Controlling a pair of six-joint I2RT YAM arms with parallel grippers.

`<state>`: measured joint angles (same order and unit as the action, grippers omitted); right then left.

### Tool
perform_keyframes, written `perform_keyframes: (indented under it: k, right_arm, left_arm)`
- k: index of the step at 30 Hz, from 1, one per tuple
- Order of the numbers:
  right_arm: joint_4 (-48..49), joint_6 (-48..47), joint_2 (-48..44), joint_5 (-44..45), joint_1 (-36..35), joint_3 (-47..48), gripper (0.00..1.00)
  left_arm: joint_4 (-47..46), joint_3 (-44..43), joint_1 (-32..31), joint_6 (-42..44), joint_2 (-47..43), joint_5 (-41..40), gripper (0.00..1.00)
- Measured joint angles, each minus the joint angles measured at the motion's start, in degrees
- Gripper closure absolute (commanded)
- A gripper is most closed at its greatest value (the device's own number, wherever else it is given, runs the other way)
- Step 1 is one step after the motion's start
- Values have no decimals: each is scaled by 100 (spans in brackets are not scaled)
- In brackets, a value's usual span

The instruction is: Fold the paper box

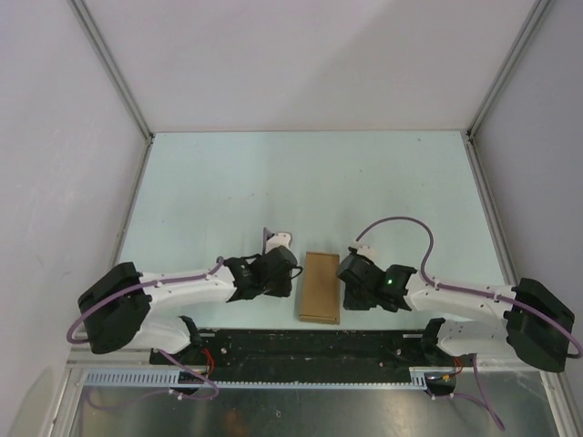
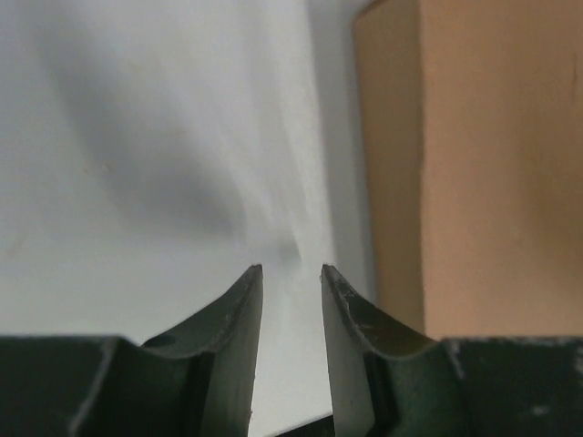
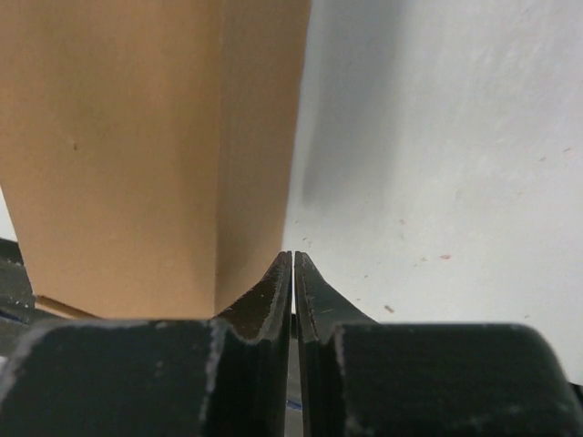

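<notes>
1. Currently lying flat on the pale counter (image 1: 273, 173): paper box (image 1: 320, 288), closed up into a small plain brown rectangular block, close to the near edge, between the two arms.
2. Long axis: from the near edge toward the far wall, short ends facing near and far, long sides facing the arms.
3. Left pincer (image 1: 292, 273): just beside the left long side of the box. Fingers (image 2: 241, 309) parted by a narrow gap, gripping nothing, bare counter visible between them.
4. Right pincer (image 1: 343, 280): just beside the right long side. Fingers (image 3: 273, 291) pressed together tip to tip, nothing between them.
5. Contact between either pincer and box: cannot tell.
</notes>
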<state>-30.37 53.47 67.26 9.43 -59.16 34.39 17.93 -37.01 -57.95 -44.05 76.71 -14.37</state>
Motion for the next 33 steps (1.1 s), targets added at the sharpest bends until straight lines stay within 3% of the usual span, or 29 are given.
perform_keyframes:
  k: [13,33]
  right_arm:
    - [238,789,623,48,-732,-26,93]
    - [313,1132,627,-48,-785,-52,92]
  left_arm:
    - [-17,0,-844,-535,166,96,64]
    - [278,-240,-1307,-758,516,-4,64]
